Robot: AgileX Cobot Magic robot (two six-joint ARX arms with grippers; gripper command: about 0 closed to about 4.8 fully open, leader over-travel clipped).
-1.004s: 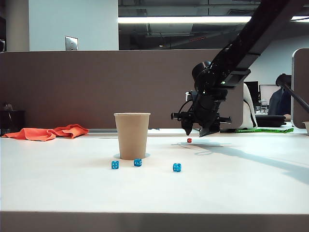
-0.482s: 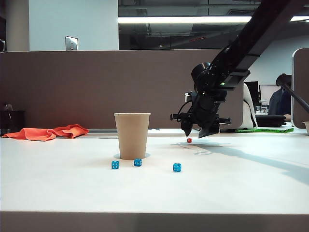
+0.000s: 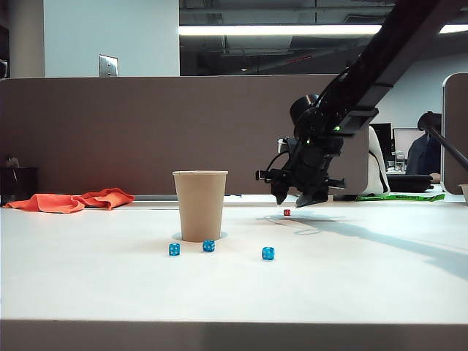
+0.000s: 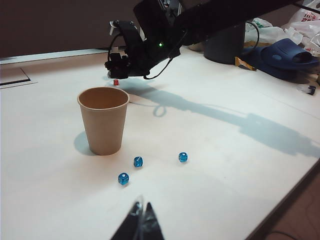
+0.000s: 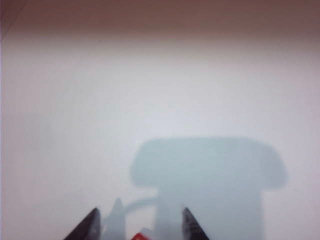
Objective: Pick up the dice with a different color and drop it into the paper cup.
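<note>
My right claw point(image 3: 291, 203) hangs part open, empty, just above the red die point(image 3: 287, 212) behind and right of the cup point(image 3: 199, 205). The die looks light, hard and slick, so I'd pinch two opposite flat faces. My left claw point(image 4: 141, 220) looks shut, empty, on the cup's near side.

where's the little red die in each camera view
Exterior view: the tiny translucent red die lies on the white table, right of the tan paper cup, just under the open right gripper.
Left wrist view: red die beyond the cup, below the right gripper.
Right wrist view: red die at the picture's edge, between the fingers.
Shared landmark: the right gripper.
</note>
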